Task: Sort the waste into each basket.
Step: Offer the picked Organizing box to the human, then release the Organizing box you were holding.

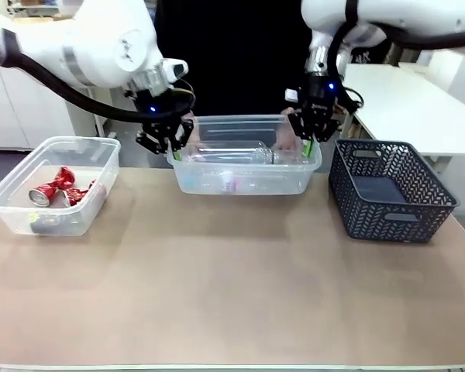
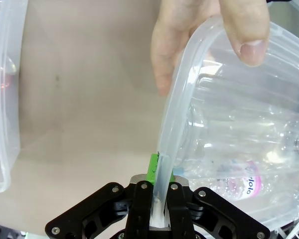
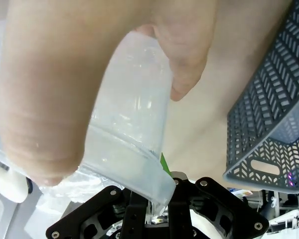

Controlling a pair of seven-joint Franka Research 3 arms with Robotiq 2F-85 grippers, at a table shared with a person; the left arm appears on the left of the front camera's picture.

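A clear tub point(image 1: 248, 167) holding clear plastic bottles point(image 1: 236, 155) hangs slightly above the table at centre back. My left gripper point(image 1: 173, 142) is shut on its left rim point(image 2: 162, 164), and my right gripper point(image 1: 308, 139) is shut on its right rim point(image 3: 154, 191). A person's hands grip the same rims, one hand point(image 2: 209, 35) beside my left fingers and one hand point(image 3: 89, 74) beside my right. A bottle with a pink-printed label point(image 2: 249, 184) lies inside. A second clear tub point(image 1: 54, 186) at the left holds crushed red cans point(image 1: 58, 186).
A dark blue-grey lattice basket point(image 1: 387, 190) stands at the right, close to the held tub. A white table point(image 1: 418, 101) stands behind at the right. The near half of the brown tabletop point(image 1: 232, 287) is bare.
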